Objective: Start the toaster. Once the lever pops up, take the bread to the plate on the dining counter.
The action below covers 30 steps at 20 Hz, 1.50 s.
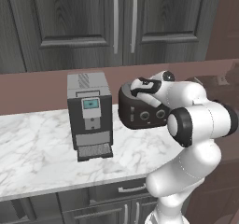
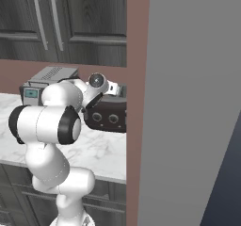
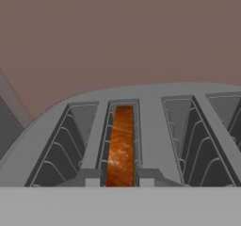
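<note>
The dark rounded toaster [image 1: 140, 115] [image 2: 107, 117] stands on the marble worktop [image 1: 37, 148] against the back wall, two round knobs on its front. My wrist bends down over its top. In the hand view I look straight along the toaster's top slots [image 3: 150, 98]. The bread [image 3: 121, 145], tan-brown, stands on edge in the second slot from the left. My gripper [image 3: 120, 178] is above the toaster, not closed on the bread. The plate and the dining counter are out of view.
A tall boxy grey coffee machine [image 1: 88, 115] [image 2: 47, 79] stands just left of the toaster. Dark wall cabinets [image 1: 116, 22] hang above. A tall grey panel [image 2: 188, 102] closes off the right side beside the toaster. Bare marble lies in front of both appliances.
</note>
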Available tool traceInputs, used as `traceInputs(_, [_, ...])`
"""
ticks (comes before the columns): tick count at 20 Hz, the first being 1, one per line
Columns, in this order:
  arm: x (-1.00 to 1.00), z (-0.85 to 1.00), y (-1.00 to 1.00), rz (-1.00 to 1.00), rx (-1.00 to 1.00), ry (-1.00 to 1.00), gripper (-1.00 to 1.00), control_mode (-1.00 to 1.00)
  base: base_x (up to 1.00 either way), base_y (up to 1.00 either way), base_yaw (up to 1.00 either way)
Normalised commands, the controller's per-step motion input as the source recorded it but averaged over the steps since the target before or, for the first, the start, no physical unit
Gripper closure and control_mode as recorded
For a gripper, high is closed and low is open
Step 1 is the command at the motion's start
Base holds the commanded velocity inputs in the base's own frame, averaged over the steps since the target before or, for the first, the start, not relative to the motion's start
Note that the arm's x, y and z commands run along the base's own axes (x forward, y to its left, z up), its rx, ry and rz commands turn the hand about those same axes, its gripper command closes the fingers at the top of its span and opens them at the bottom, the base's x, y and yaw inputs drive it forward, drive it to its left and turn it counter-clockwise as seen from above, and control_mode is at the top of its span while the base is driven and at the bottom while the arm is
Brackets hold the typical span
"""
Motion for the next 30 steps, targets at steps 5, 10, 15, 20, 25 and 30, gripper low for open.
traceInputs(5, [-0.03,0.02,0.00,0.00,0.00,0.00,1.00,-1.00,0.00,0.00,0.00])
traceInputs(10, [-0.05,0.00,0.01,0.01,0.00,0.00,1.00,-1.00,0.00,0.00,0.00])
traceInputs(15, [0.00,0.00,0.03,0.00,0.00,0.00,1.00,-1.00,0.00,0.00,0.00])
traceInputs(20, [0.00,0.00,0.00,0.00,0.00,0.00,1.00,-1.00,0.00,0.00,0.00])
traceInputs(25, [0.00,0.00,0.00,0.00,0.00,0.00,1.00,-1.00,0.00,0.00,0.00])
traceInputs(30, [0.00,0.00,0.00,0.00,0.00,0.00,1.00,-1.00,0.00,0.00,0.00])
